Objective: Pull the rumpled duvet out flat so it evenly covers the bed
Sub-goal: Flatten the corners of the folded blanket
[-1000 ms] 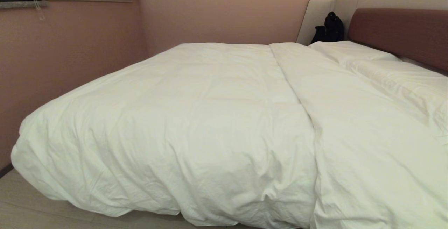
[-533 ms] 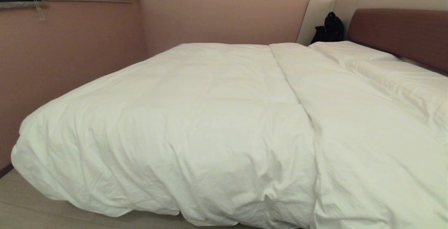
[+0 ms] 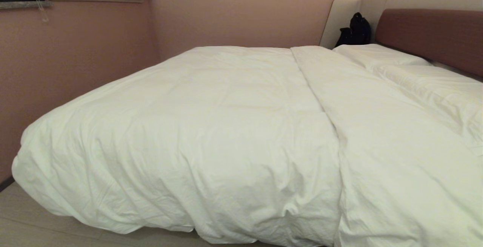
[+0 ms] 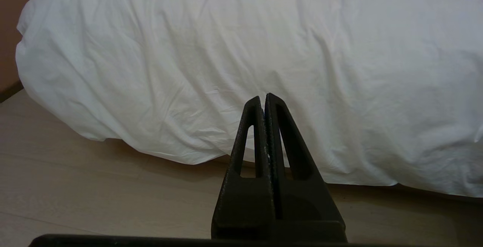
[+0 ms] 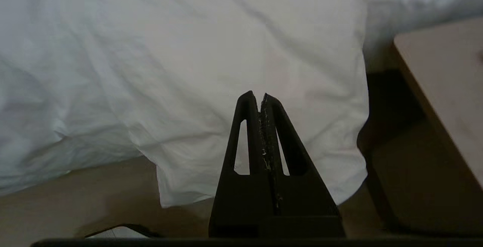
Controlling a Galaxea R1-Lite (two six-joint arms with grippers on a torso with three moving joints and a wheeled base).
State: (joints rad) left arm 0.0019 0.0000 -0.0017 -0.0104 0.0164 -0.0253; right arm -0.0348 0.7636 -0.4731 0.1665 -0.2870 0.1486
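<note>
Both the left pincer (image 4: 263, 98) and right pincer (image 5: 256, 96) are closed tight, empty, facing the duvet (image 3: 196, 134), which lies spread over the bed, hanging toward the floor (image 4: 94, 186).

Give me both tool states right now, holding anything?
Left tool: closed, empty, short of the duvet hanging off the bed.
Right tool: closed, empty, pointed at the duvet's hanging edge.

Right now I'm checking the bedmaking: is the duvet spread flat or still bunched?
Spread, just wrinkled. The duvet lies over the bed from the foot up to the pillows.
</note>
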